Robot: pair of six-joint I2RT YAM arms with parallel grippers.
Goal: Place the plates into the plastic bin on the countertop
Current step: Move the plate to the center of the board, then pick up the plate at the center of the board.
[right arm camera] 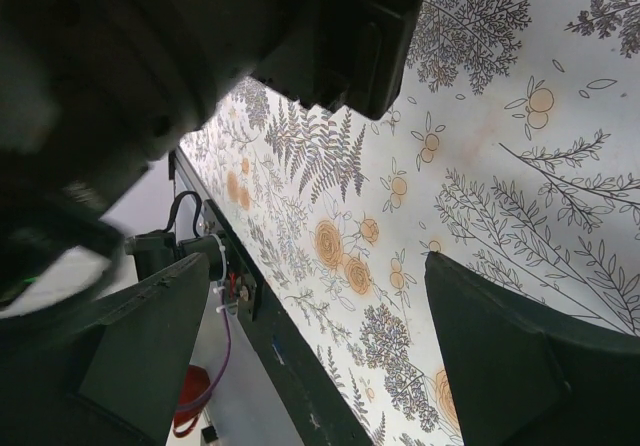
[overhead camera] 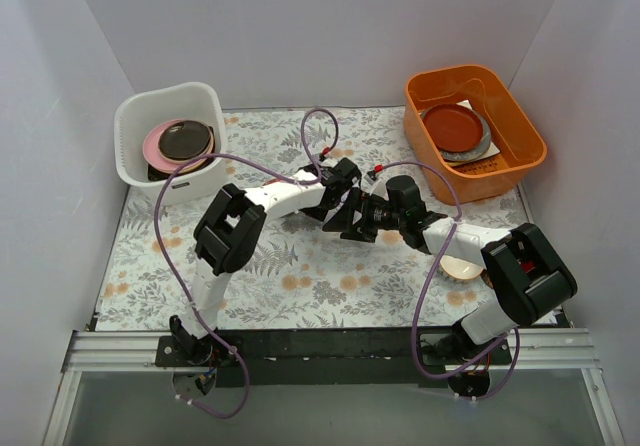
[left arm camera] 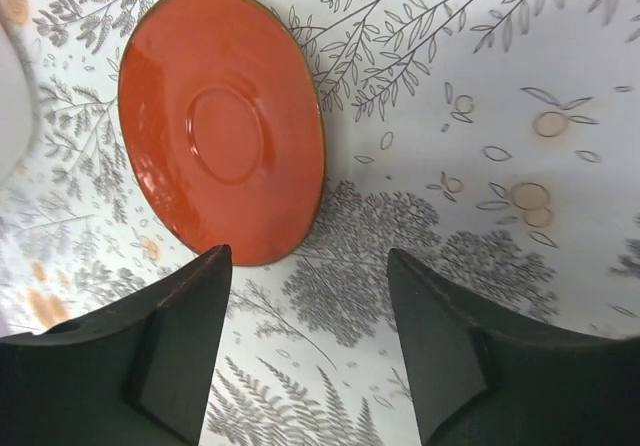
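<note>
1. Several plates lie in the plastic bin (overhead camera: 130,156) at the far left corner of the countertop (overhead camera: 300,286). We count a pink plate (overhead camera: 152,147) with a dark plate (overhead camera: 186,139) on top of it.
2. One orange-red plate (left arm camera: 222,126) lies flat on the countertop, just beyond one fingertip in the left wrist view. We cannot tell whether they touch.
3. One beige plate (overhead camera: 462,268) sits on the countertop at the right, partly under the right arm (overhead camera: 520,276).
4. We log the left gripper (left arm camera: 308,266) with fingers apart and nothing between them, close to the orange-red plate.
5. We log the right gripper (right arm camera: 315,266) with fingers spread wide, grasping nothing. It faces the left gripper at mid-table.
6. One orange tub (overhead camera: 520,131) stands at the far right. It holds a red-brown plate (overhead camera: 452,126) on a grey plate (overhead camera: 484,147).
</note>
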